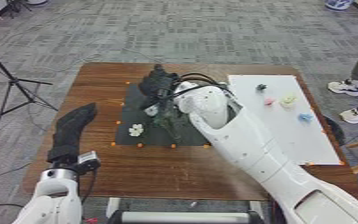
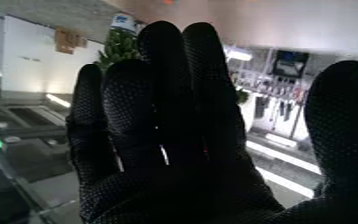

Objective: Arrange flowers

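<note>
Flowers (image 1: pixel 287 101) are recorded at two stations on the counter (image 1: pixel 158 175). At the near side, the white flower (image 1: pixel 135 130) lies on the dark mat (image 1: pixel 191 138), towards its left edge. The left hand (image 1: pixel 73 125) is at the counter's left side, clear of the mat, fingers extended, gripping nothing. Just right of the white flower is something dim; what it is cannot be determined.

On the white board (image 1: pixel 291 142) at the right, the blue flower (image 1: pixel 305 117) is nearest, then the pink flower (image 1: pixel 269 101) beside the pale yellow one, with a small dark item (image 1: pixel 261 87) beyond.

Farthest in is the right hand (image 1: pixel 158 82), above the far left part of the mat. The wrist view finds it open, fingers straight, thumb well apart, nothing gripped.

Assessment: the work appears to be between placements, with flowers outstanding. The next move likely calls for bringing the right hand to one bloom, pinching it lightly, and lowering it stem first. Contact with the dim item beside the white flower could shift it.
</note>
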`<action>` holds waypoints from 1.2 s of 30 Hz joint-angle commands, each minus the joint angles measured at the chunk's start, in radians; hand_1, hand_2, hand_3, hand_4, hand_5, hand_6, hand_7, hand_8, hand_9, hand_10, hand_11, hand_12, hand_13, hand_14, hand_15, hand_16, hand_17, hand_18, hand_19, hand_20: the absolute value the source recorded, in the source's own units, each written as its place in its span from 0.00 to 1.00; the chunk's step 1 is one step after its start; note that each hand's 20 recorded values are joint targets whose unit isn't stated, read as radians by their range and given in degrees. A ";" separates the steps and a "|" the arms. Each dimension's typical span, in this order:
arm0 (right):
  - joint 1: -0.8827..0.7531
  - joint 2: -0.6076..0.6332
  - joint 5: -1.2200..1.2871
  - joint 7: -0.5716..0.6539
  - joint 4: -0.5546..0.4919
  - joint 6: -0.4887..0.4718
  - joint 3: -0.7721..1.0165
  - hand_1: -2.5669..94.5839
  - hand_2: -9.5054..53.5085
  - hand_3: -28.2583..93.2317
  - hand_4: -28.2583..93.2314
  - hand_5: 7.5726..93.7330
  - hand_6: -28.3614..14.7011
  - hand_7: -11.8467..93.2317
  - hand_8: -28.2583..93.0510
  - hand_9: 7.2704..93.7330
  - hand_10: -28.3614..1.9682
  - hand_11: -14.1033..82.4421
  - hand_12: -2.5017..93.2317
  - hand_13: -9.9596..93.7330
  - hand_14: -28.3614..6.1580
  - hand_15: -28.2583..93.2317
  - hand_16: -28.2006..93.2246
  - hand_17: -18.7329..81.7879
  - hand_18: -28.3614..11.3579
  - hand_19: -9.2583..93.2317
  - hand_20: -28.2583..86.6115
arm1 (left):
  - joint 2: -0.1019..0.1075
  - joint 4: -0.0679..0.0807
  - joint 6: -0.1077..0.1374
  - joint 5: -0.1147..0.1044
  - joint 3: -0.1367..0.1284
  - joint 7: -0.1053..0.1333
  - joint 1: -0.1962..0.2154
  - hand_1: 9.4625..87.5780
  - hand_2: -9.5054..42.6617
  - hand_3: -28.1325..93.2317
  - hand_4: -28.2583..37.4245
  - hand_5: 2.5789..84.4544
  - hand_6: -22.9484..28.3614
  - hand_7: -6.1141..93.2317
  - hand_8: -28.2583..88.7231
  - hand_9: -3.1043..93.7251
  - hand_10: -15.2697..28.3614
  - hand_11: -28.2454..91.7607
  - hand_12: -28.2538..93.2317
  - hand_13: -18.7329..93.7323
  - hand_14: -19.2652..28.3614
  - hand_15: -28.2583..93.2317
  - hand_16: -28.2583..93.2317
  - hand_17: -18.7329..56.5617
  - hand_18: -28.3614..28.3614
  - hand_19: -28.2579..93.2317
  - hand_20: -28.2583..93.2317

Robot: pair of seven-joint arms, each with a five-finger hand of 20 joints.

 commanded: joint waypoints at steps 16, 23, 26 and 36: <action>-0.434 0.697 0.296 0.162 -0.498 0.594 0.401 0.18 0.09 0.76 0.08 0.60 0.62 0.34 0.16 0.65 0.39 0.42 0.29 0.67 0.38 0.58 0.46 0.42 0.11 0.72 0.67 | -0.034 -0.036 0.003 0.005 -0.022 -0.008 0.090 0.19 0.23 0.82 0.04 0.53 0.55 0.22 0.17 0.48 0.64 0.40 0.31 0.46 0.71 0.34 0.23 0.31 0.67 0.28 0.35; -0.652 0.738 0.244 0.197 -0.436 0.505 0.634 0.20 0.05 0.77 0.08 0.62 0.64 0.35 0.15 0.76 0.46 0.50 0.32 0.75 0.42 0.70 0.51 0.48 0.07 0.83 0.74 | -0.032 -0.043 0.002 0.004 -0.030 -0.005 0.114 0.19 0.23 0.82 0.04 0.53 0.55 0.22 0.17 0.49 0.64 0.40 0.31 0.46 0.72 0.34 0.23 0.30 0.67 0.28 0.35; -0.666 0.732 0.236 0.193 -0.377 0.450 0.675 0.21 0.04 0.77 0.08 0.63 0.65 0.36 0.15 0.78 0.48 0.53 0.33 0.78 0.44 0.72 0.52 0.49 0.07 0.84 0.75 | -0.032 -0.045 0.000 0.006 -0.031 -0.007 0.118 0.19 0.23 0.82 0.04 0.53 0.55 0.22 0.17 0.49 0.65 0.40 0.31 0.46 0.72 0.34 0.23 0.30 0.67 0.28 0.35; -0.646 0.675 0.137 0.118 -0.181 0.334 0.724 0.23 0.03 0.78 0.08 0.65 0.68 0.38 0.14 0.82 0.49 0.57 0.34 0.80 0.46 0.76 0.54 0.52 0.05 0.87 0.76 | -0.035 -0.045 -0.005 0.010 -0.026 -0.004 0.114 0.19 0.23 0.82 0.05 0.53 0.55 0.22 0.17 0.49 0.64 0.40 0.31 0.46 0.72 0.34 0.23 0.30 0.68 0.28 0.35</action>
